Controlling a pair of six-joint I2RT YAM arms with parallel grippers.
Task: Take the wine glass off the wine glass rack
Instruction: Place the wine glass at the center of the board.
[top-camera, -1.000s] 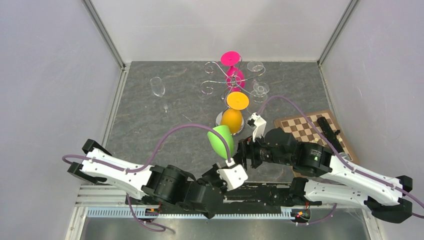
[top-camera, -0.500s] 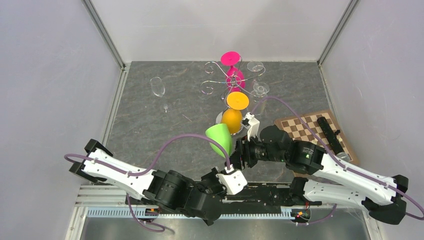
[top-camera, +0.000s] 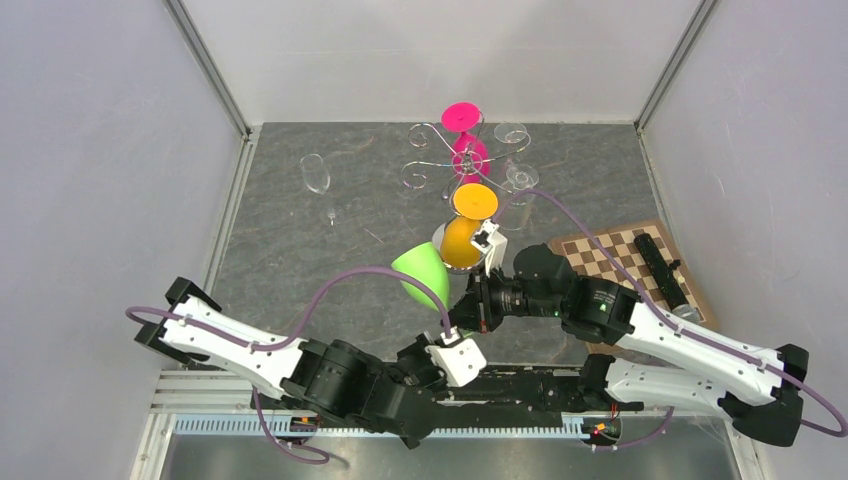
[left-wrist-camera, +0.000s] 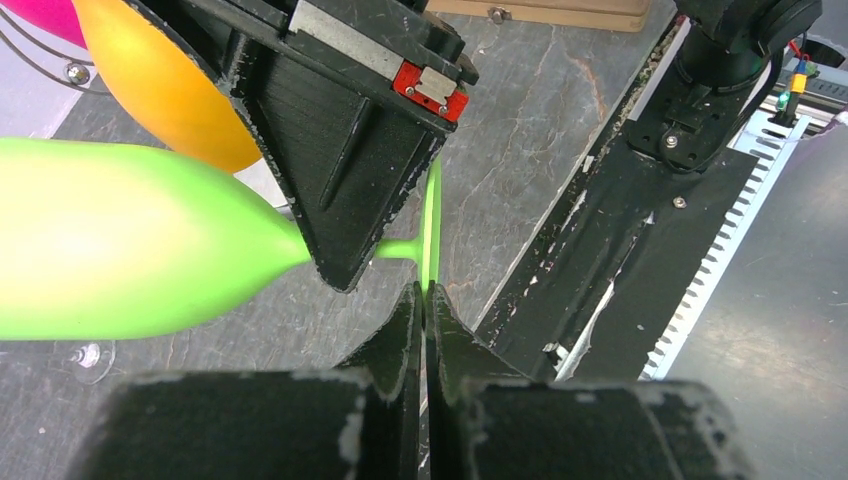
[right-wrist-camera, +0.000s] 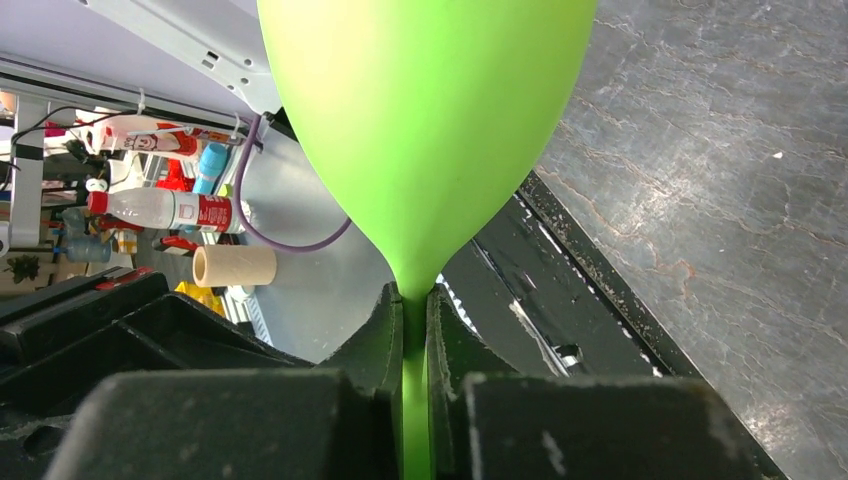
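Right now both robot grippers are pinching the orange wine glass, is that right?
Not quite: both are pinching the green wine glass, not the orange wine glass. The wrist views show it: the right gripper on its stem, the left gripper on its foot.

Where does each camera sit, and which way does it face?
Top external: fixed above and behind the arms, looking down at the table; both arms meet at the green wine glass near the wine glass rack.
Right wrist: on the right arm, looking past the right tool, shut on the stem, toward the bowl.
Left wrist: on the left arm, looking along the left tool, shut on the glass's foot; the right tool grips the stem.
Shared: all three show the green glass.
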